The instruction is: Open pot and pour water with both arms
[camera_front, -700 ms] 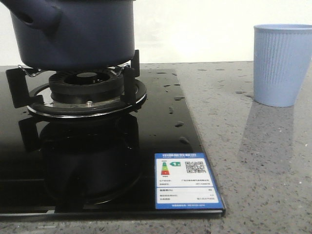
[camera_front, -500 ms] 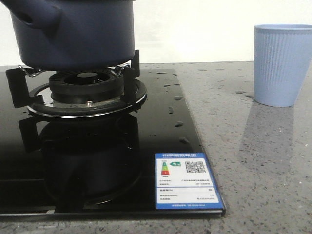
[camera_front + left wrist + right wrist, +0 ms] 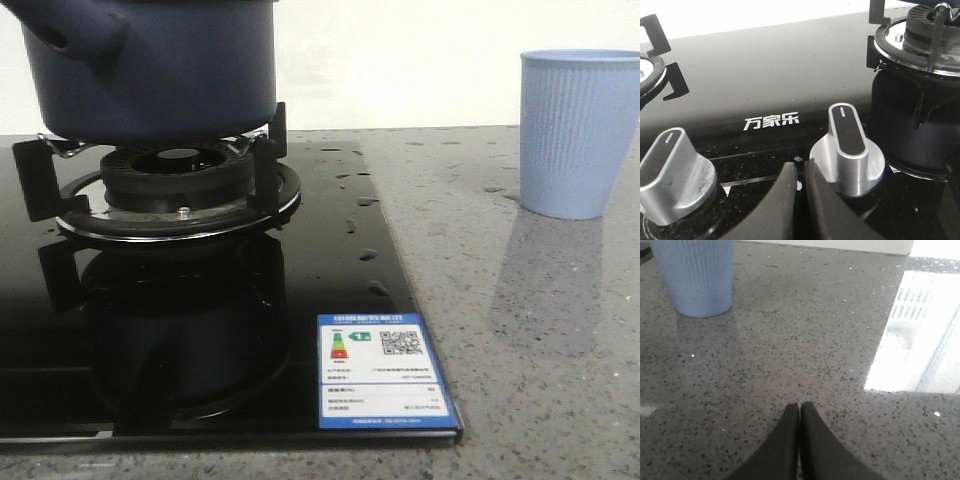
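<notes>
The pot (image 3: pixel 150 70) has stayed unmoved on its burner (image 3: pixel 175 185).

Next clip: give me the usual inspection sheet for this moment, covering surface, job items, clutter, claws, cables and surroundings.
Surface: grey speckled counter with an inset black glass hob; water droplets lie on the glass and on the counter toward the cup.
Job's things: dark blue pot sits on the burner grate; its top is out of frame. Pale blue ribbed cup stands upright on the counter.
Clutter: energy label sticker on the hob corner.
Claws: left claw shut, empty, beside a silver knob; right claw shut, empty, over bare counter.
Cables: nothing seen.
Surroundings: pale wall behind; bright window reflection on the counter.
</notes>
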### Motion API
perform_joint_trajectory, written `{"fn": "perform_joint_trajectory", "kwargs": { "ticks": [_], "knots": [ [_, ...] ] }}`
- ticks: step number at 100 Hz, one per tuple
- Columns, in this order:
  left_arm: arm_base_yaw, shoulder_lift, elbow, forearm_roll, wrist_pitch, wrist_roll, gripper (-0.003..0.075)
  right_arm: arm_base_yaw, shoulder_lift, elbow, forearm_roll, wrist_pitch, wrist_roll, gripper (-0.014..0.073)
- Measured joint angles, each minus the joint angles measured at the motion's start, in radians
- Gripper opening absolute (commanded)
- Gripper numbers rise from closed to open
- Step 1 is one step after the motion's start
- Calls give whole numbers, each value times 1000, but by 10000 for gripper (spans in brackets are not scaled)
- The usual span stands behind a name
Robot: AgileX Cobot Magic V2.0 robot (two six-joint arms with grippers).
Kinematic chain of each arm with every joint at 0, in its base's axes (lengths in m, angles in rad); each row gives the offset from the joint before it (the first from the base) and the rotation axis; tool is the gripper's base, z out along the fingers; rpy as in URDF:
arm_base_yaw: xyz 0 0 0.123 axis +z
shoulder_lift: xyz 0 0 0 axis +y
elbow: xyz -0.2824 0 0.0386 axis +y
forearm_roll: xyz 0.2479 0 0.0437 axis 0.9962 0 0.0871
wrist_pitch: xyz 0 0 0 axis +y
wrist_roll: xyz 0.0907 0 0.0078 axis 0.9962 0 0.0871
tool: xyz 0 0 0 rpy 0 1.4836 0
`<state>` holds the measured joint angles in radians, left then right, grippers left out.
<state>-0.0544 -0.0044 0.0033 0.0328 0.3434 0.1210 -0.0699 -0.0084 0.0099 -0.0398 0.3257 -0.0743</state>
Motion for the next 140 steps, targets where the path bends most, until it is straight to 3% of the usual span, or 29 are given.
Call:
{"fn": "perform_joint_trajectory", "kwargs": {
  "ticks": [25,46,66,83,104,120,140],
  "knots": [
    [0,0,0,37,0,0,-20,0,0,0,-7,-55,0,-46],
    [0,0,0,101,2,0,-20,0,0,0,15,-357,4,-46],
    [0,0,0,177,-13,0,-20,0,0,0,183,-574,56,-46],
    [0,0,0,254,-227,0,-20,0,0,0,436,-495,74,-46],
    [0,0,0,254,-591,-5,-20,0,0,0,570,-318,74,-46],
    [0,0,0,209,-723,-172,-20,0,0,0,699,-318,74,-46],
    [0,0,0,48,-885,-363,-20,0,0,0,725,-269,74,-46]
  ]
}}
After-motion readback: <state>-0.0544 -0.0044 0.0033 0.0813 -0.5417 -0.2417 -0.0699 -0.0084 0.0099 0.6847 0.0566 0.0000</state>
